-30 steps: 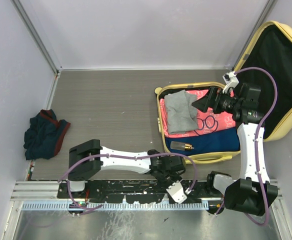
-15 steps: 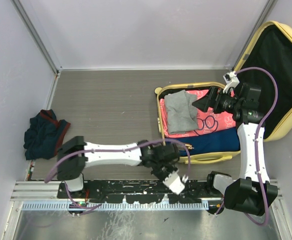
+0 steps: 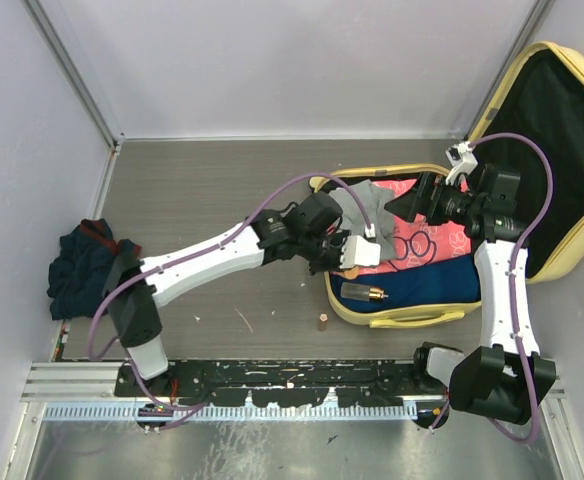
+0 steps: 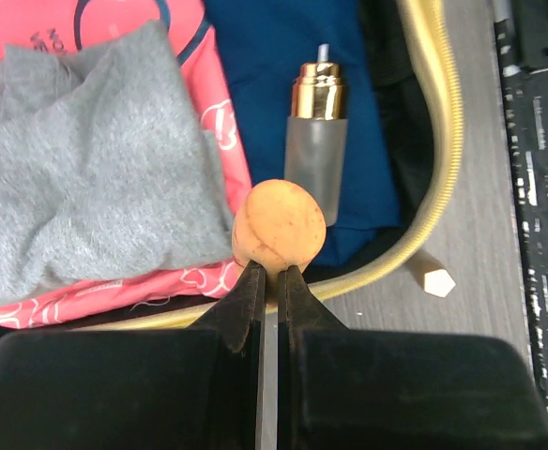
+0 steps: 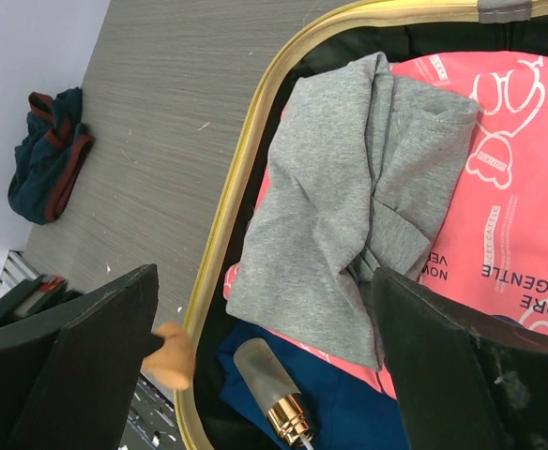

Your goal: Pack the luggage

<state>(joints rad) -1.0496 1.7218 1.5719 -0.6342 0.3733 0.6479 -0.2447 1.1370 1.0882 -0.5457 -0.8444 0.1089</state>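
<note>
The luggage [image 3: 412,315] is a pale yellow suitcase lying open at the right, its black-lined lid [image 3: 562,130] raised. Inside lie a grey garment [image 3: 362,228], a pink item [image 3: 437,245], navy cloth [image 3: 442,280] and a frosted bottle with a gold cap [image 3: 364,292]. My left gripper [image 3: 344,256] is shut on a small orange egg-shaped sponge [image 4: 279,225], held just above the suitcase's left rim [image 4: 438,169]. My right gripper [image 3: 404,205] hovers open and empty over the grey garment [image 5: 349,216]. The sponge [image 5: 173,354] and the bottle [image 5: 269,389] also show in the right wrist view.
A pile of dark teal and red clothes [image 3: 92,268] lies at the table's left edge. A small beige hexagonal piece [image 3: 322,322] lies on the table just in front of the suitcase. White walls close in the back and both sides.
My left arm has swung from the table's near edge up to the suitcase's left rim. The small beige piece now shows on the table. The right arm has not moved.
</note>
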